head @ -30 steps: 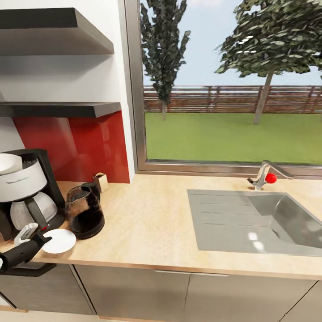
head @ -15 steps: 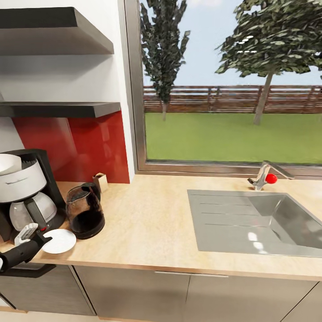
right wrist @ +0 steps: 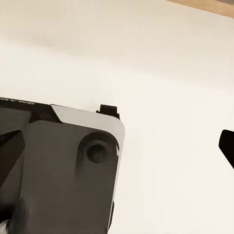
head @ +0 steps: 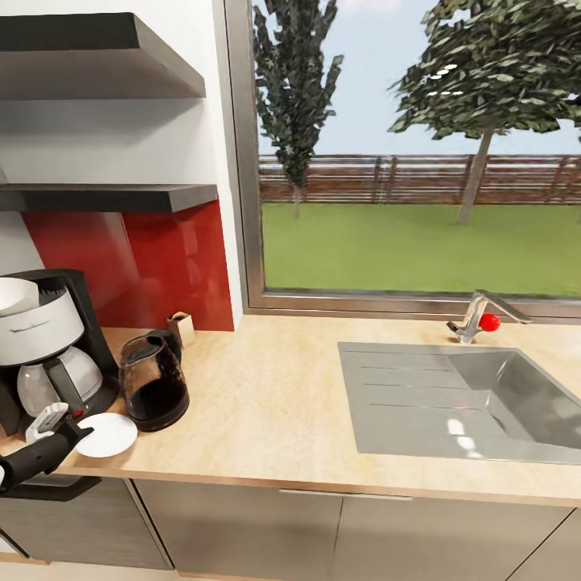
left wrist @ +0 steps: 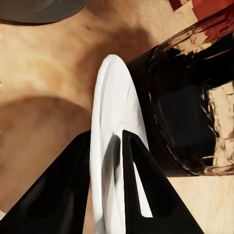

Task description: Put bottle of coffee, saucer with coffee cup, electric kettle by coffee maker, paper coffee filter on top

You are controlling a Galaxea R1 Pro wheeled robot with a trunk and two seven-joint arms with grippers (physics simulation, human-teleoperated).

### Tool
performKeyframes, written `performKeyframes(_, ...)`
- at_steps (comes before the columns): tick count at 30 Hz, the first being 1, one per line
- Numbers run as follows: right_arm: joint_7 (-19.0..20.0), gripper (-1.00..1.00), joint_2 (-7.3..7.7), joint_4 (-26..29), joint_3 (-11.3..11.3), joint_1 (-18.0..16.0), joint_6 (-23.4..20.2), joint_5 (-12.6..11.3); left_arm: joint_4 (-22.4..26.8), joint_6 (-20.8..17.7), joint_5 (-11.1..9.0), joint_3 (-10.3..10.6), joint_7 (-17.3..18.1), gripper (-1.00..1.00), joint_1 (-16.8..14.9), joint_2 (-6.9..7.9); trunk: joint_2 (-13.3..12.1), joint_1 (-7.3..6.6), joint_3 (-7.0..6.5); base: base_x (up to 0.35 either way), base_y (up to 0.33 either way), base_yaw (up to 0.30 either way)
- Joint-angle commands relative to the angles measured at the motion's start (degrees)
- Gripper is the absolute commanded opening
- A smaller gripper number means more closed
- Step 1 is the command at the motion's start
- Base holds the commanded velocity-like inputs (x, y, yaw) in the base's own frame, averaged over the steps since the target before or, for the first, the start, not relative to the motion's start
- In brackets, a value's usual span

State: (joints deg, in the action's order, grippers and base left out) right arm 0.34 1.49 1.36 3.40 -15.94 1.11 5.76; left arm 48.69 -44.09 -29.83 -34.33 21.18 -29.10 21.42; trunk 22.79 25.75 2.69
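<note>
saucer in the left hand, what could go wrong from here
The saucer is pinched by its rim in the left hand and sits near the countertop edge, so it might slip or tip off on release. It is also close beside the electric kettle, so a sideways move could knock it.

Your left arm (head: 36, 458) reaches in low from the left edge of the head view, forearm level, wrist angled toward the counter edge. Your left gripper (left wrist: 106, 146) has one dark finger on each face of the saucer (left wrist: 114, 146), clamped on its rim. Your right gripper is open and empty.
</note>
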Motion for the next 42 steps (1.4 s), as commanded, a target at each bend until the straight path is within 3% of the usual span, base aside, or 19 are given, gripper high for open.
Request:
performKeyframes(1, 0.04, 1.00, 0.03, -0.04, 0.29, -0.05, 0.12, 0.39, 0.03, -0.39, 0.03, -0.19, 0.09, -1.00, -0.08, 0.00, 0.13, 0.04, 0.13, 0.000, 0.000, 0.000)
performKeyframes(42, 0.05, 1.00, 0.00, -0.04, 0.29, -0.05, 0.12, 0.39, 0.09, -0.39, 0.03, -0.12, 0.09, -1.00, -0.08, 0.03, 0.13, 0.04, 0.13, 0.000, 0.000, 0.000)
